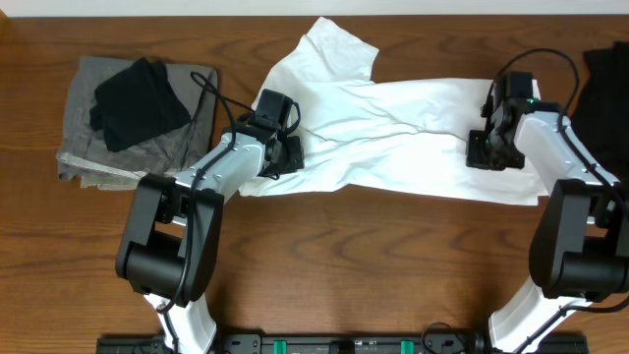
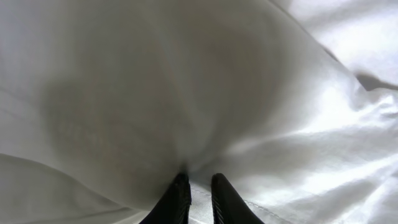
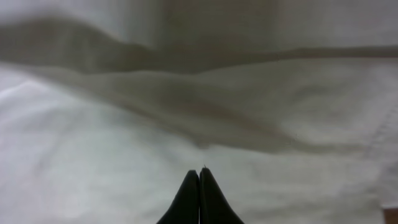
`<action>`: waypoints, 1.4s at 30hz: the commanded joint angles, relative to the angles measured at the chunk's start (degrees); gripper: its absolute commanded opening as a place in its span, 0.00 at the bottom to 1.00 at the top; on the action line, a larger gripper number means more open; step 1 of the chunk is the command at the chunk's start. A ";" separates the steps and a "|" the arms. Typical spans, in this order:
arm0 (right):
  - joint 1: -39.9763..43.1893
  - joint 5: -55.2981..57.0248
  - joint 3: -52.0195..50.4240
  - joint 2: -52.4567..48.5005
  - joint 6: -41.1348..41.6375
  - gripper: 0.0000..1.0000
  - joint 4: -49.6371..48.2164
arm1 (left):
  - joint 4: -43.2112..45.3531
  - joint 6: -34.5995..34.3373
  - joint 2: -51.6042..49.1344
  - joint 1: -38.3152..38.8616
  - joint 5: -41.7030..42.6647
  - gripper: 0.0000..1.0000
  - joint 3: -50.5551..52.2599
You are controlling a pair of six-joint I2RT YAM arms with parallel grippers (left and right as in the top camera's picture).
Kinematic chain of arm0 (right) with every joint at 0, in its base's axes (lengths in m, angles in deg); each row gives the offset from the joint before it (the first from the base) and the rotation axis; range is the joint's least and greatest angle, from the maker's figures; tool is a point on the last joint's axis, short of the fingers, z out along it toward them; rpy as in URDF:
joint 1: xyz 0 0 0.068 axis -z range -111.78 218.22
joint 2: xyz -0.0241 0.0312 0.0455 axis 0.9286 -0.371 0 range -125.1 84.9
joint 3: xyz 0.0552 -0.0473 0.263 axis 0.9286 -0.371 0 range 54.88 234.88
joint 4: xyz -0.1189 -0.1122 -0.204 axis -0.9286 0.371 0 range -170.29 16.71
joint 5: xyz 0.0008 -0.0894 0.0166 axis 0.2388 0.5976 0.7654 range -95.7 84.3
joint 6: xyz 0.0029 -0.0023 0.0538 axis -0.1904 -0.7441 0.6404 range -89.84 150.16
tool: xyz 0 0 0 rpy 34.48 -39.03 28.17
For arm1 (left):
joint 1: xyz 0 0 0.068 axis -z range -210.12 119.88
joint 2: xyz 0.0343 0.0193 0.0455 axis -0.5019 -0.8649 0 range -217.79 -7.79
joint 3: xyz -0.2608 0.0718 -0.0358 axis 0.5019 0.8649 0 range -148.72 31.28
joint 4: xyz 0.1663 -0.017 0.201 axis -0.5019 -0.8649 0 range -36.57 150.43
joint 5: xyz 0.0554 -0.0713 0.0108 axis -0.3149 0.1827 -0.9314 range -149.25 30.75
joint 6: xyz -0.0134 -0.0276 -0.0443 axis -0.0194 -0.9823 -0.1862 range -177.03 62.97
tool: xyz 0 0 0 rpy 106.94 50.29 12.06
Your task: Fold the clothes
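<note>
The clothes, one white T-shirt [image 1: 393, 128], lie crumpled across the back half of the wooden table [image 1: 344, 265], with a sleeve pointing to the far edge. My left gripper [image 1: 285, 155] sits on the shirt's left end. In the left wrist view its gripper [image 2: 198, 179] is nearly closed, with a stitched hem of the shirt [image 2: 186, 93] lying unpinched beneath the fingers. My right gripper [image 1: 488, 149] rests on the shirt's right part. Seen from the right wrist, the gripper [image 3: 199, 171] has its jaws pressed together against the shirt [image 3: 186, 124], and no cloth shows between them.
A folded grey cloth [image 1: 84, 128] with a black garment [image 1: 138, 98] on top lies at the back left. Another dark item [image 1: 601, 88] sits at the right edge, behind the right arm.
</note>
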 commanded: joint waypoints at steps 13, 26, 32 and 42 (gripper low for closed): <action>0.66 0.68 -6.67 -0.02 1.88 0.02 -15.28 | -0.57 0.59 -1.11 -0.20 -1.18 0.16 1.22; 1.64 1.11 -6.69 -0.13 1.88 0.04 -22.73 | -0.55 0.61 -1.11 -0.20 -1.20 0.16 1.22; 1.70 3.10 -6.69 -1.81 1.84 0.04 -25.99 | -0.57 0.59 -1.11 -0.20 -1.20 0.16 1.22; 3.10 5.11 -5.86 -4.52 -6.97 0.08 -37.42 | -0.57 0.61 -1.11 -0.22 -1.20 0.16 1.22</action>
